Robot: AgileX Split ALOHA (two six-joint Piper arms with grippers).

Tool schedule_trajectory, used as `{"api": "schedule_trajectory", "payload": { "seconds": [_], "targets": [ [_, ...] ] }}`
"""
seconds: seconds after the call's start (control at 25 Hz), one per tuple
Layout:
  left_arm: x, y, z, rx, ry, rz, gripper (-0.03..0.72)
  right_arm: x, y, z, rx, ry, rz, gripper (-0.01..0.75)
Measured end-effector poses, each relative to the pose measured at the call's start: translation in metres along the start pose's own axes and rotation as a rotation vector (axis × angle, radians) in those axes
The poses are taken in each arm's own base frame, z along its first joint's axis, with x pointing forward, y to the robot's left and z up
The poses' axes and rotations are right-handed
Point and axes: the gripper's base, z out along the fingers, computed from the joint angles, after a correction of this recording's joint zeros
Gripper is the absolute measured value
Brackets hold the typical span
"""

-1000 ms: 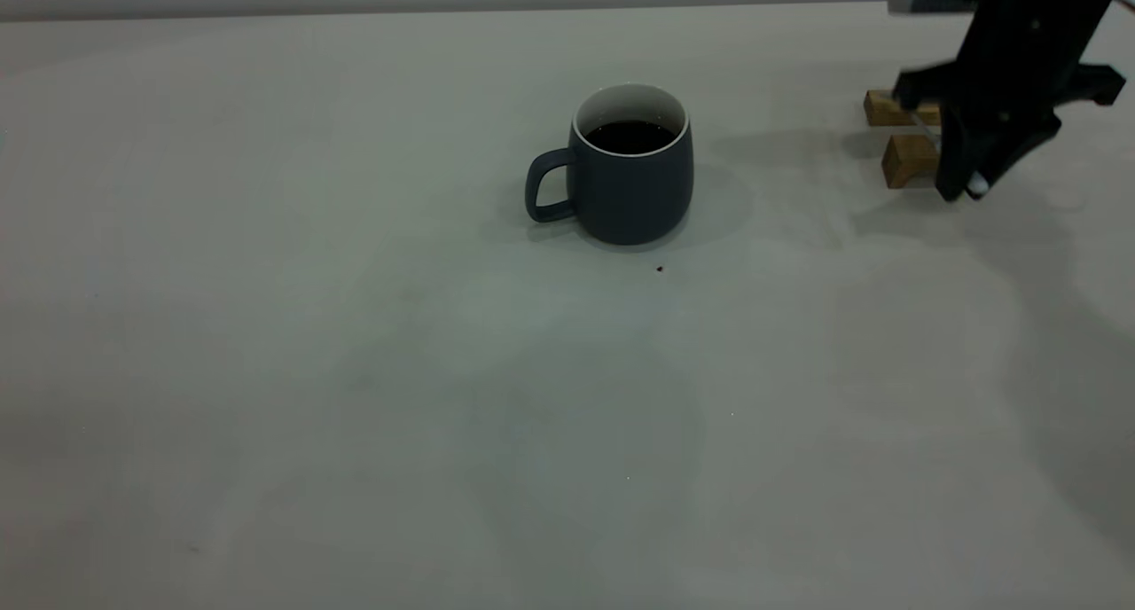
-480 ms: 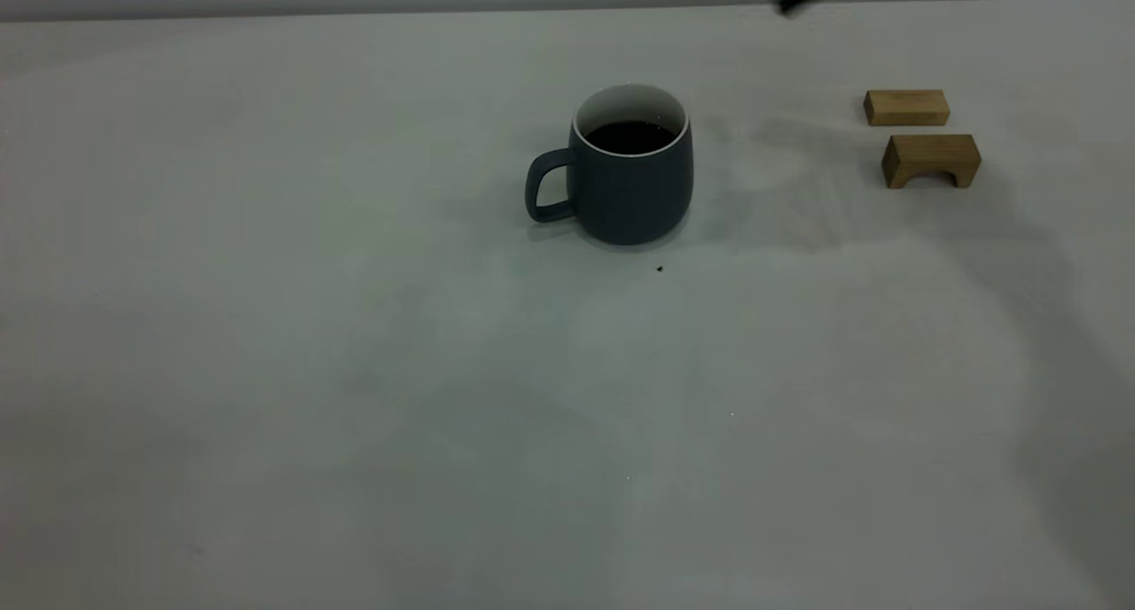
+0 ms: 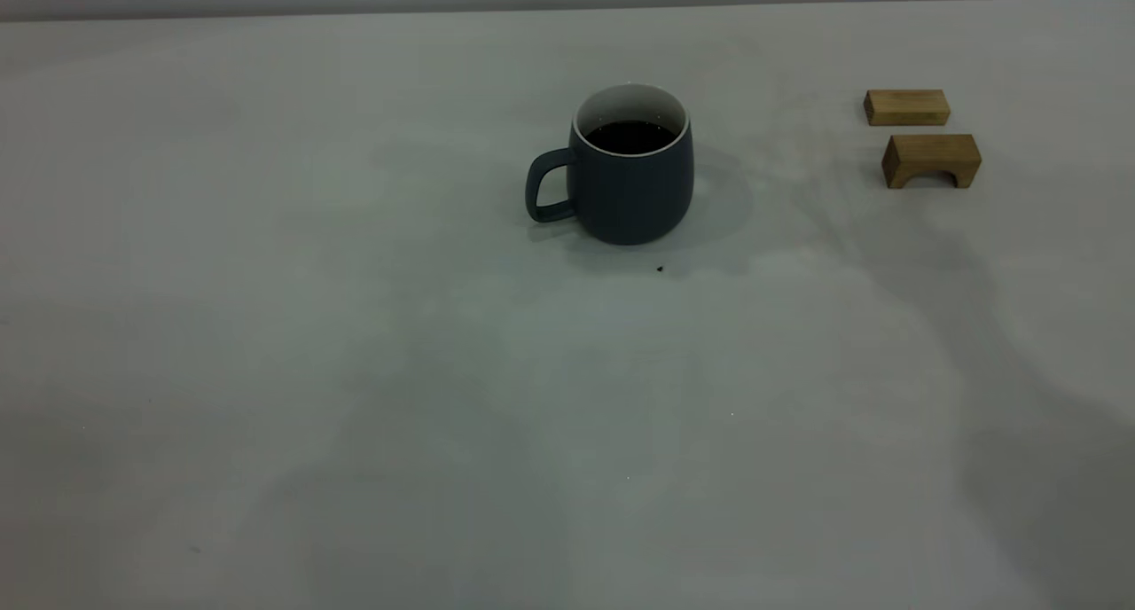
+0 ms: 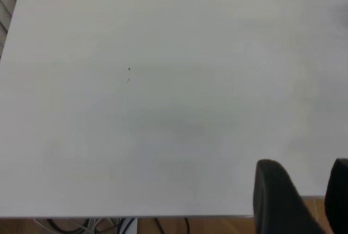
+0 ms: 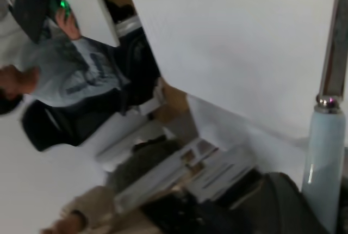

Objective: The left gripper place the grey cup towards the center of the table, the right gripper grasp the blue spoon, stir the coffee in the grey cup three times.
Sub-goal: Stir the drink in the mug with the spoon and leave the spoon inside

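An off-white table fills the exterior view. One grey cup stands upright just above the centre of that frame, its loop handle pointing left and dark coffee visible inside its white rim. Two wooden blocks sit at the upper right, one flat and one arched, just beside each other and well apart from the cup. A tiny dark speck lies just below the cup.

The left gripper hovers over bare tabletop near the edge, its dark fingers apart and empty.

The right gripper is tilted; whether its fingers are clamped cannot be told, but one blue spoon rises at the right edge of its wrist view. A seated person appears at upper left there.
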Motion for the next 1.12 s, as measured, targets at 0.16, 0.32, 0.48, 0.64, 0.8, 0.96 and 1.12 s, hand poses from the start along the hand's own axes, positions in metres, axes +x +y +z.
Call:
{"api": "schedule_trajectory", "payload": {
  "seconds": [0.16,0.32,0.48,0.64,0.8,0.96,1.12],
  "targets": [
    [0.000,0.000,0.000,0.000,0.000,0.000,0.297,-0.001,0.003,0.000,-0.034,-0.002,0.306,0.141],
    [0.000,0.000,0.000,0.000,0.000,0.000,0.297,-0.001,0.003,0.001,-0.035,0.001,0.580,0.141],
    [0.000,0.000,0.000,0.000,0.000,0.000,0.297,-0.001,0.001,0.006,-0.046,0.015,0.697,0.141],
    [0.000,0.000,0.000,0.000,0.000,0.000,0.297,-0.011,-0.012,0.019,-0.099,0.046,0.787,0.141],
    [0.000,0.000,0.000,0.000,0.000,0.000,0.297,-0.021,-0.026,0.027,-0.131,0.028,0.851,0.141],
    [0.000,0.000,0.000,0.000,0.000,0.000,0.297,-0.033,-0.041,0.025,-0.166,0.015,0.911,0.141],
    [0.000,0.000,0.000,0.000,0.000,0.000,0.297,-0.042,-0.054,0.027,-0.204,0.014,0.973,0.141]
  ]
}}
